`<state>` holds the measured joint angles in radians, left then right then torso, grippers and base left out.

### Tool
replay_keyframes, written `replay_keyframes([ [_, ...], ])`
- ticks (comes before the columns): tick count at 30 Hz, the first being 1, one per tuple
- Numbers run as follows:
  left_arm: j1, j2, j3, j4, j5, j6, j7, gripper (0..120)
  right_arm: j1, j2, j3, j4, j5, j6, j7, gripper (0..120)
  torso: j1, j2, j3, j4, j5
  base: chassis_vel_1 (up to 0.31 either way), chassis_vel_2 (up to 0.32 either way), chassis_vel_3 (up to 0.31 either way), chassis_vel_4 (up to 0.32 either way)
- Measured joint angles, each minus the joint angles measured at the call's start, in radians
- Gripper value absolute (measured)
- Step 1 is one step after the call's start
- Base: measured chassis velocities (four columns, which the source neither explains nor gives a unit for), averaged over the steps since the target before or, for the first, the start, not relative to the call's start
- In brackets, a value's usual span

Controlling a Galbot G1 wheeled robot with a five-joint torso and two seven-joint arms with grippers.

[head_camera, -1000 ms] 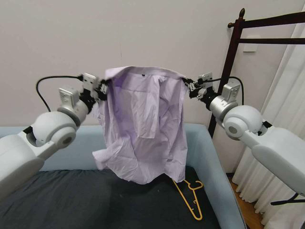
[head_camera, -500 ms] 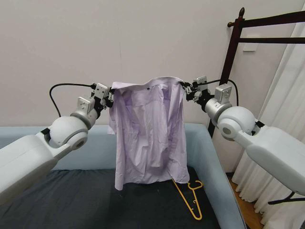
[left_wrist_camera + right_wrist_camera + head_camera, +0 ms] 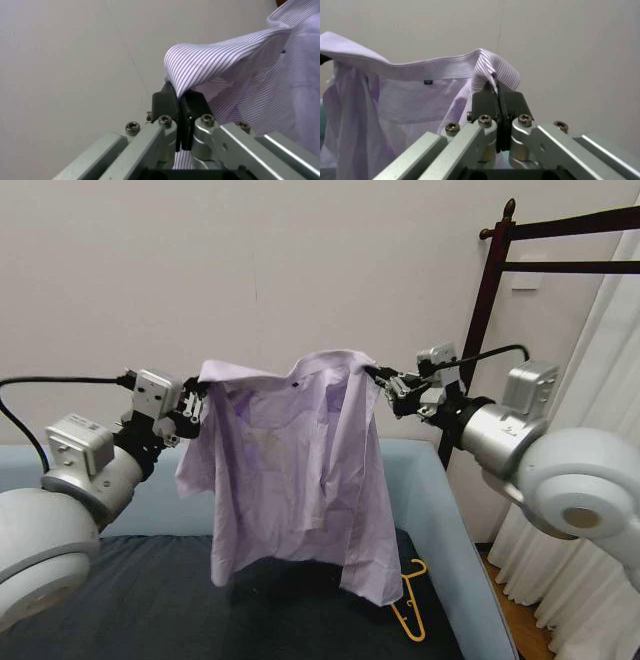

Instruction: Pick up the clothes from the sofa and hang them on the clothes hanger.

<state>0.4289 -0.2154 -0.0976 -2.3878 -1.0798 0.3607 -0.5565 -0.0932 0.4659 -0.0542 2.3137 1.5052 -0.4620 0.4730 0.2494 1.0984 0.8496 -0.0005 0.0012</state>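
A lilac striped shirt (image 3: 290, 470) hangs in the air above the sofa, stretched between my two grippers by its collar. My left gripper (image 3: 198, 392) is shut on one end of the shirt's collar, and my right gripper (image 3: 380, 375) is shut on the other end (image 3: 492, 67). The shirt's hem dangles just above the dark sofa seat (image 3: 120, 600). A yellow clothes hanger (image 3: 410, 610) lies on the seat, partly behind the hem. The dark wooden clothes rack (image 3: 490, 290) stands at the right, beyond my right arm.
The sofa has a light blue backrest and armrest (image 3: 450, 540). A white wall stands close behind. White curtains (image 3: 600, 420) hang at the far right, with a strip of wooden floor (image 3: 520, 620) below them.
Both arms have pulled back, and the shirt has spread wider and swung. Its hem hangs lower on the right, over the yellow hanger.
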Motion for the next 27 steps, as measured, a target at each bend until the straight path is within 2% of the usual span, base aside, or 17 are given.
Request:
replay_keyframes([
  [5, 0.008, -0.066, 0.041, 0.063, 0.036, 0.006, -0.018, 0, -0.029, -0.009, 0.022, 0.008, 0.047, -0.001, 0.025, 0, 0.0, 0.0, 0.0, -0.0003, -0.0002, 0.0, 0.0, 0.0, 0.0],
  [7, 0.008, -0.131, 0.106, 0.148, 0.088, 0.006, -0.024, 0, -0.075, 0.047, -0.009, -0.019, 0.005, 0.0, 0.037, 0, 0.0, 0.0, 0.0, 0.0002, -0.0002, 0.0, 0.0, 0.0, 0.0],
  [8, 0.008, -0.131, 0.106, 0.148, 0.088, 0.006, -0.024, 0, -0.075, 0.047, -0.009, -0.019, 0.005, 0.0, 0.037, 0, 0.0, 0.0, 0.0, 0.0002, -0.0002, 0.0, 0.0, 0.0, 0.0],
  [12, 0.01, -0.219, 0.197, 0.268, 0.17, 0.0, -0.024, 0, -0.168, 0.146, -0.066, -0.113, -0.111, 0.01, 0.033, 0, 0.0, 0.0, 0.001, 0.0008, -0.0004, 0.0, 0.0, 0.0, 0.0],
  [13, 0.01, -0.219, 0.197, 0.268, 0.17, 0.0, -0.024, 0, -0.168, 0.146, -0.066, -0.113, -0.111, 0.01, 0.033, 0, 0.0, 0.0, 0.001, 0.0008, -0.0004, 0.0, 0.0, 0.0, 0.0],
  [16, 0.016, -0.333, 0.314, 0.369, 0.237, 0.0, -0.03, 0, -0.35, 0.215, -0.078, -0.218, -0.295, 0.035, -0.003, 0, 0.001, 0.0, 0.001, 0.0008, 0.0002, 0.0, 0.0, 0.0, 0.0],
  [18, 0.027, -0.4, 0.385, 0.441, 0.295, -0.011, -0.022, 0, -0.446, 0.252, -0.071, -0.283, -0.395, 0.058, -0.033, 0, 0.001, -0.001, 0.001, -0.0012, 0.0001, 0.0, 0.0, 0.0, 0.0],
  [20, 0.036, -0.421, 0.408, 0.469, 0.316, -0.015, -0.019, 0, -0.473, 0.268, -0.069, -0.314, -0.431, 0.069, -0.045, 0, 0.001, 0.0, 0.001, -0.001, 0.0001, 0.0, 0.0, 0.0, 0.0],
  [23, 0.066, -0.504, 0.479, 0.618, 0.406, -0.048, -0.004, 0, -0.534, 0.346, -0.097, -0.457, -0.549, 0.121, -0.094, 0, 0.001, 0.0, 0.0, 0.0001, 0.0001, 0.0, 0.0, 0.0, 0.0],
  [24, 0.066, -0.504, 0.479, 0.618, 0.406, -0.048, -0.004, 0, -0.534, 0.346, -0.097, -0.457, -0.549, 0.121, -0.094, 0, 0.001, 0.0, 0.0, 0.0001, 0.0001, 0.0, 0.0, 0.0, 0.0],
  [27, 0.08, -0.601, 0.513, 0.779, 0.472, -0.081, -0.002, 0, -0.538, 0.443, -0.158, -0.616, -0.677, 0.196, -0.134, 0, 0.0, 0.0, 0.0, 0.0005, -0.0002, 0.0, 0.0, 0.0, 0.0],
])
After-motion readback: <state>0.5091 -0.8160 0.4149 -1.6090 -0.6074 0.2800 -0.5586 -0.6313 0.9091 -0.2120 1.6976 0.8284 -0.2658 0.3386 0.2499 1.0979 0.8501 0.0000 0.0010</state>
